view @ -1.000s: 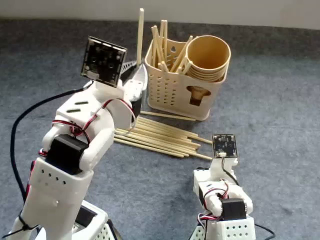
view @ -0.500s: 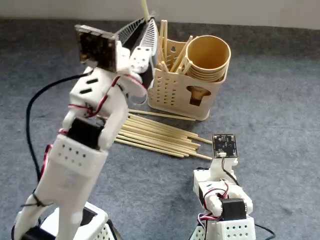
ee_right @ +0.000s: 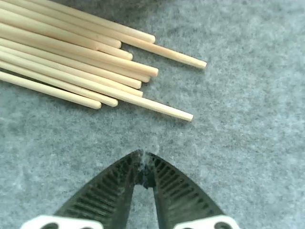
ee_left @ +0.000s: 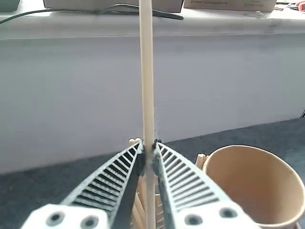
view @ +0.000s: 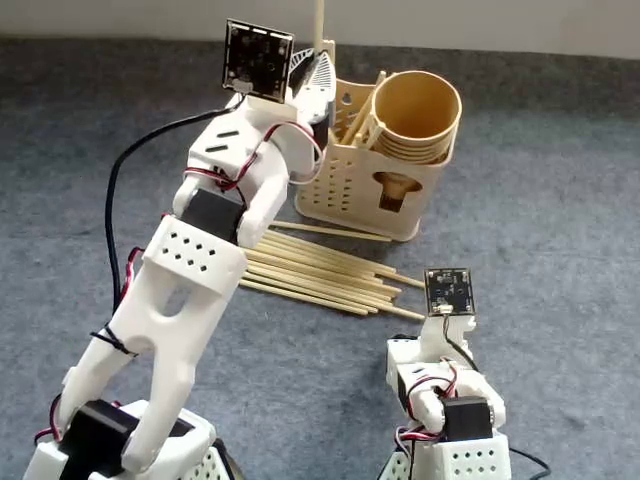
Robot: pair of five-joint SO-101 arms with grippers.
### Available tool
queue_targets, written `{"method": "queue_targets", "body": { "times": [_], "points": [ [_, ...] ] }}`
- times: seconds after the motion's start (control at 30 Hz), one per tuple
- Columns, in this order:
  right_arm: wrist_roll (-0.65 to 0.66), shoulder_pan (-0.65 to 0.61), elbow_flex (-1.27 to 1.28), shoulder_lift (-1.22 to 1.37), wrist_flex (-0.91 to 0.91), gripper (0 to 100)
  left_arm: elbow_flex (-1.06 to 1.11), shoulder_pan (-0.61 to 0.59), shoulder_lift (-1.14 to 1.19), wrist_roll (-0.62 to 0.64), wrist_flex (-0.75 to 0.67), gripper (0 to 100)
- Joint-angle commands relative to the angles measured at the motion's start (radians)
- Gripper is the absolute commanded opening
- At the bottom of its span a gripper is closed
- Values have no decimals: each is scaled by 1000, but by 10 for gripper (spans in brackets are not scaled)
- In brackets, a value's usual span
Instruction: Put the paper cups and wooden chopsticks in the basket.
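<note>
Clamping one pale wooden chopstick (ee_left: 146,71), my left claw (ee_left: 148,145) hangs over the cream slotted basket (view: 345,190) holding tan paper cups (view: 415,110). Loose chopsticks (view: 320,275) lie at its 7 o'clock; my right claw (ee_right: 143,164) is closed, empty.

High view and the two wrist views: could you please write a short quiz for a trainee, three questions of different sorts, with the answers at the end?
1. True or false: the left jaws are shut on one chopstick, held upright close to the basket.
2. Where are the paper cups? A) stacked inside the basket B) lying on the table C) in the right jaws
3. Fill the gap: the right jaws are shut and hold ____, above the table near the tips of the loose chopsticks.
Key: 1 true; 2 A; 3 nothing.
</note>
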Motion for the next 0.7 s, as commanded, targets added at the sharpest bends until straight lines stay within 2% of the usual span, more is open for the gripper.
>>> {"method": "queue_targets", "body": {
  "times": [0.0,0.27,0.4,0.6,0.67],
  "points": [
    [2,8,142,-19,8,5,-79,-10,-10,3,-17,6],
    [2,8,142,-19,8,5,-160,-105,-10,8,-15,6],
    [0,8,142,-19,8,5,-139,-111,-2,9,-20,6],
    [0,8,142,-19,8,5,-70,-105,1,9,-183,5],
    [0,8,142,-19,8,5,-70,-105,1,9,-195,5]
  ]
}}
